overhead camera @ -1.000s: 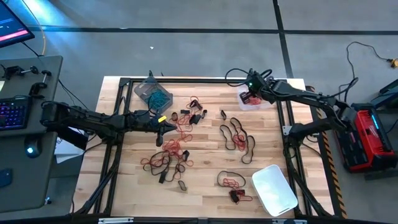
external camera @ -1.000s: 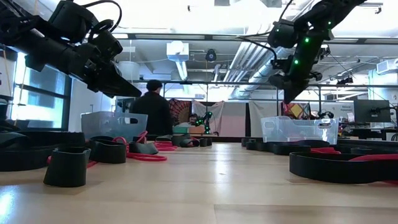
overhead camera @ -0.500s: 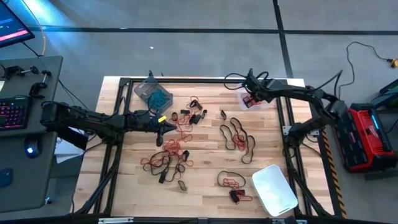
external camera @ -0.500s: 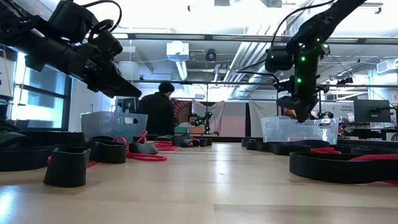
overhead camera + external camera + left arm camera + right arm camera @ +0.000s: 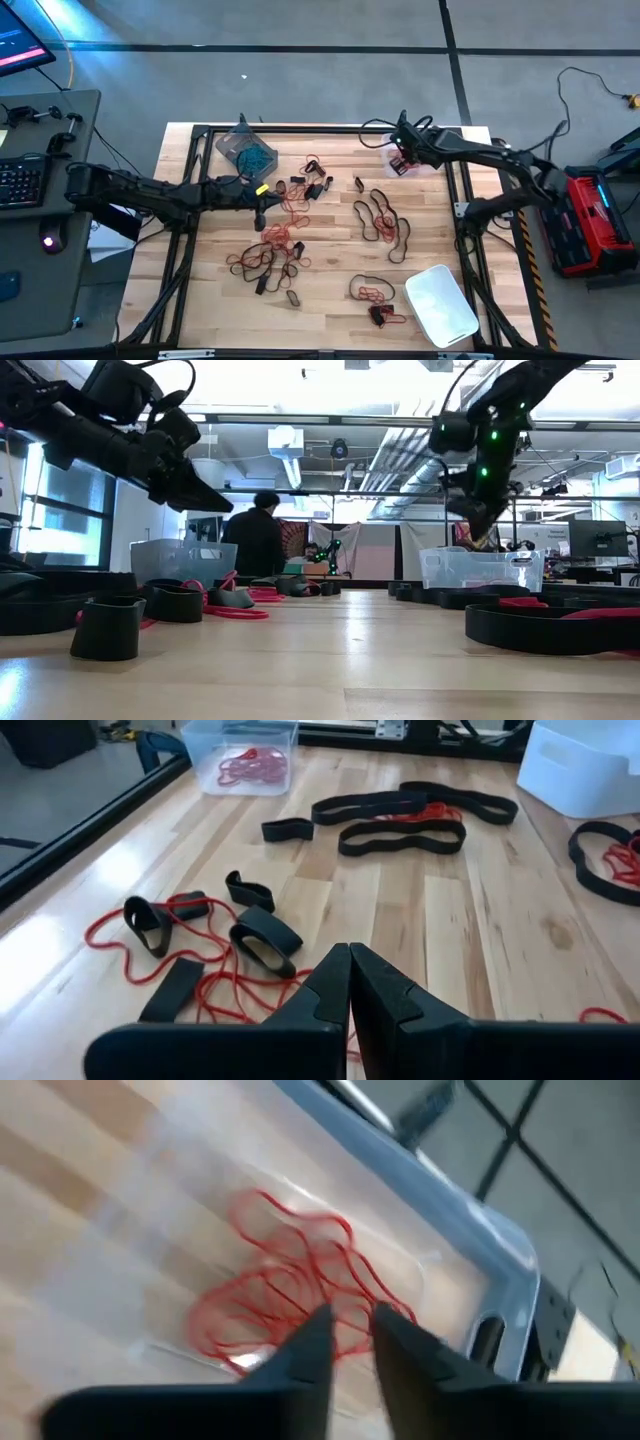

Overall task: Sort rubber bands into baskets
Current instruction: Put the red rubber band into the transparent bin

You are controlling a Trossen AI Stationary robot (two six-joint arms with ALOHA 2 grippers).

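Red and black rubber bands lie scattered over the wooden table, with long black loops right of centre. The grey-tinted basket at the far left holds teal bands. The clear basket at the far right holds red bands. The whitish basket stands at the near right. My right gripper hovers over the clear basket, its fingers a little apart with nothing between them. My left gripper is shut above red and black bands near the table's middle left.
A dark metal frame runs around the table. A desk with a keyboard stands left of the table, and a red and black case right of it. In the low view a person stands in the room beyond the far edge.
My right gripper has dipped toward the clear basket, tipping further downward as it went, and then come back up a little. It stays over the basket.
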